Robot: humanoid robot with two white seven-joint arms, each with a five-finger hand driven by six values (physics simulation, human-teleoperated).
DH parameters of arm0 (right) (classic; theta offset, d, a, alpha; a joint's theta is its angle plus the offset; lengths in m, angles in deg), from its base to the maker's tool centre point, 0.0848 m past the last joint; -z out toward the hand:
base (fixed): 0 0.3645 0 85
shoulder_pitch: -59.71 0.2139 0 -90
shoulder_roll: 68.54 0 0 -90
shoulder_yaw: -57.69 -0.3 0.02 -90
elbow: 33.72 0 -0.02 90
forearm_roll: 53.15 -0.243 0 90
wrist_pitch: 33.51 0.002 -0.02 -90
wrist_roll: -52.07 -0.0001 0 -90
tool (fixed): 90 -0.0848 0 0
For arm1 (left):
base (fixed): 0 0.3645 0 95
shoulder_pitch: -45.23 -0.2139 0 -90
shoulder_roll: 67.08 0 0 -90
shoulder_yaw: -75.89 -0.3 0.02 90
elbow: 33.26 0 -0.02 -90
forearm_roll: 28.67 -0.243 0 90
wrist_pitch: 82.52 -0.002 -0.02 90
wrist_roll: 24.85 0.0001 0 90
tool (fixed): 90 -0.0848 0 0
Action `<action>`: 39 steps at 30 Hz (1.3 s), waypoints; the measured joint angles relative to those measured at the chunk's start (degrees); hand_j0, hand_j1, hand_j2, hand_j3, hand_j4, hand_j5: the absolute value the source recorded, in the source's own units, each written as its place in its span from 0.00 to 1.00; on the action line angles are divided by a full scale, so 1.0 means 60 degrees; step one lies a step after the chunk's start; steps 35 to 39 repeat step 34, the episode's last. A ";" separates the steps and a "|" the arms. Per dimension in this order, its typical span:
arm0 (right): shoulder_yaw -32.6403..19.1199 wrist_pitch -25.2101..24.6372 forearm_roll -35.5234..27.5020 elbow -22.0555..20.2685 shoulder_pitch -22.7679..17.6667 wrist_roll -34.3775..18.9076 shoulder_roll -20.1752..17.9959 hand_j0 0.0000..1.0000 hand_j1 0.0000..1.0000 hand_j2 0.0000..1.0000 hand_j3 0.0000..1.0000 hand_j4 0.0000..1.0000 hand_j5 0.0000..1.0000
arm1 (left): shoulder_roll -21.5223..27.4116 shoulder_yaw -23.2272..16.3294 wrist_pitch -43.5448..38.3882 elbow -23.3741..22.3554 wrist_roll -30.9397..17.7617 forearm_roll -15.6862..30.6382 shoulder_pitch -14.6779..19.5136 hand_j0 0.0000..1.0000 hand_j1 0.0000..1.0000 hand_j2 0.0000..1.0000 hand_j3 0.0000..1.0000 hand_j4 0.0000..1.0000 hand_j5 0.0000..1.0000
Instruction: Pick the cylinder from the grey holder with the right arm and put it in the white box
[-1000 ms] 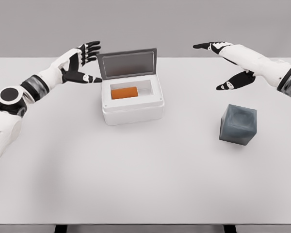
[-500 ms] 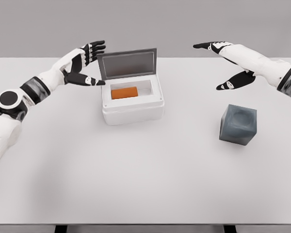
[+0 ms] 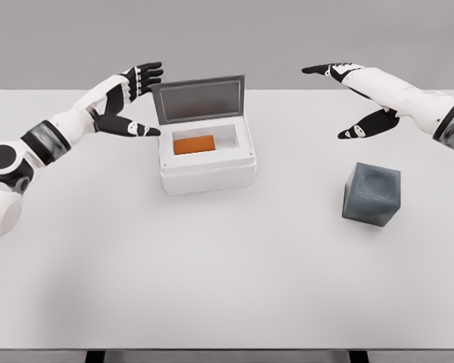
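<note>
Grey holder (image 3: 371, 194) at right of centre looks empty; beyond it at upper centre the orange cylinder (image 3: 194, 144) already lies inside the white box (image 3: 207, 168), lid up. The placing looks done. Right hand (image 3: 353, 98) hovers spread at upper right, left hand (image 3: 125, 100) spread beside the box; closing the lid may follow.

1. A white table (image 3: 212, 287) fills most of the frame, from the bottom edge up past the middle.
2. A plain grey wall (image 3: 227, 34) spans the top of the frame.
</note>
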 measured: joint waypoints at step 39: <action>-0.0001 -0.0006 -0.0001 -0.0048 -0.0044 0.0000 0.0013 1.00 1.00 1.00 1.00 1.00 1.00 | 0.4021 0.1174 0.3422 0.3449 0.0018 0.1145 -0.3457 1.00 1.00 1.00 1.00 1.00 1.00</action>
